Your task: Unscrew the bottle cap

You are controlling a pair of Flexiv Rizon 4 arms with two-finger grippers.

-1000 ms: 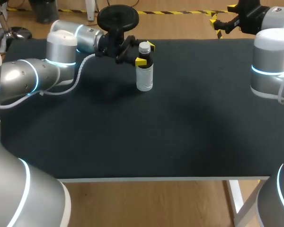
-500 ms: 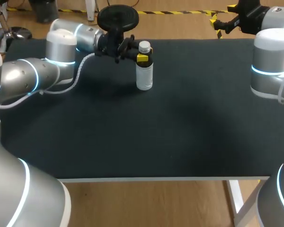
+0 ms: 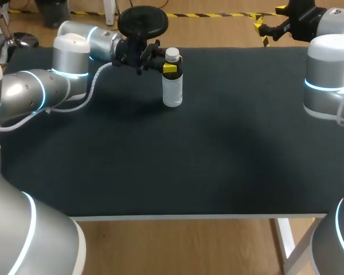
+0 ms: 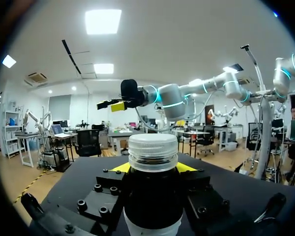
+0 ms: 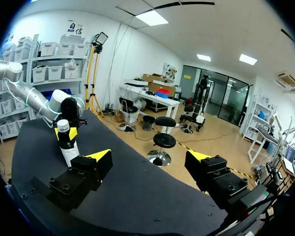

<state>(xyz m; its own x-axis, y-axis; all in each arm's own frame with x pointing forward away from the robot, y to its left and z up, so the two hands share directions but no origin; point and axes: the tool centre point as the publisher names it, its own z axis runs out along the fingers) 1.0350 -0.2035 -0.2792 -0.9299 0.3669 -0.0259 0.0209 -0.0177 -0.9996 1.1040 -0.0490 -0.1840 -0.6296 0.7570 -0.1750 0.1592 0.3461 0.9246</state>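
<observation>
A dark desk (image 3: 218,149) is seen from above and behind, with one silver robot arm coming in from each side. A small clear bottle (image 3: 172,91) stands upright on the desk, close to the far edge and midway between left and right. Its white ribbed cap (image 3: 172,55) is on its neck, above a dark band. The left arm (image 3: 43,89) reaches along the far edge from the left side, and the left fingers (image 3: 169,67) are closed on the bottle just under the cap. One yellow tip shows against the near side of the neck; the bottle hides most of the other. From the left wrist, the cap (image 4: 153,152) fills the middle close up, and a yellow tip peeks out on either side of the dark neck (image 4: 152,196) — the fingers grip it from two sides, leaving the cap itself free above them. The right arm (image 3: 327,74) stands at the right edge, and the right fingers (image 3: 259,24) are raised past the far right corner, well apart from the bottle. From the right wrist, those fingers (image 5: 101,160) are spread wide with nothing between them — the bottle (image 5: 69,150) shows small ahead of them, upright, with the left arm's yellow tips at its neck.
</observation>
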